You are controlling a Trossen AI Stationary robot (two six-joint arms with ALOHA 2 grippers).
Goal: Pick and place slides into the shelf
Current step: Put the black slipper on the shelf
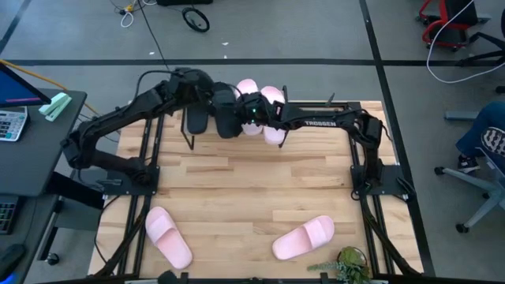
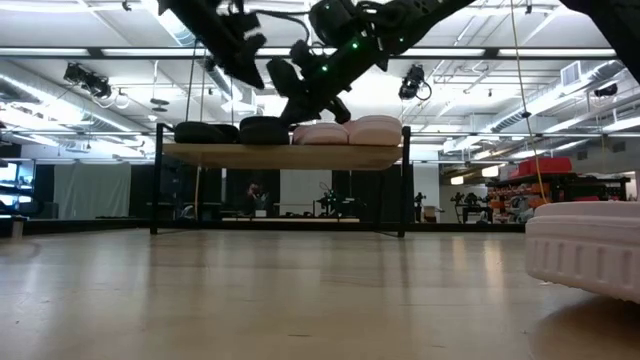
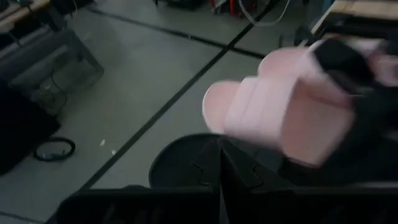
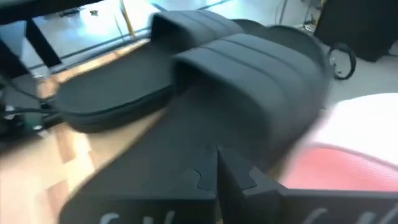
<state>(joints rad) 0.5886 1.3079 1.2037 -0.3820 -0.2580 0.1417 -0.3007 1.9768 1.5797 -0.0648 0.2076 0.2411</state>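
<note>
The shelf (image 2: 290, 155) stands at the table's far edge with two black slides (image 1: 196, 120) (image 1: 226, 122) and two pale pink slides (image 1: 248, 88) (image 1: 274, 96) side by side on its top board. Two more pink slides (image 1: 168, 237) (image 1: 304, 238) lie flat near the table's near edge. Both arms meet over the shelf. My left gripper (image 3: 219, 168) is shut and hangs above the end of a black slide (image 3: 177, 163), clear of it in the low view (image 2: 252, 70). My right gripper (image 4: 217, 165) is shut, its tips at the strap of a black slide (image 4: 249, 74). My right gripper points slanting down from the table's right side at the strap (image 4: 236, 124) of the black slide that lies next to the pink ones. The slide lies flat on the shelf's board. I cannot tell whether the shut fingertips touch the strap.
A small potted plant (image 1: 351, 264) sits at the table's near right corner. A desk with a calculator (image 1: 9, 122) stands left of the table. A person's leg and office chairs (image 1: 481, 142) show on the floor to the right. Bare wood lies between the shelf and the near slides.
</note>
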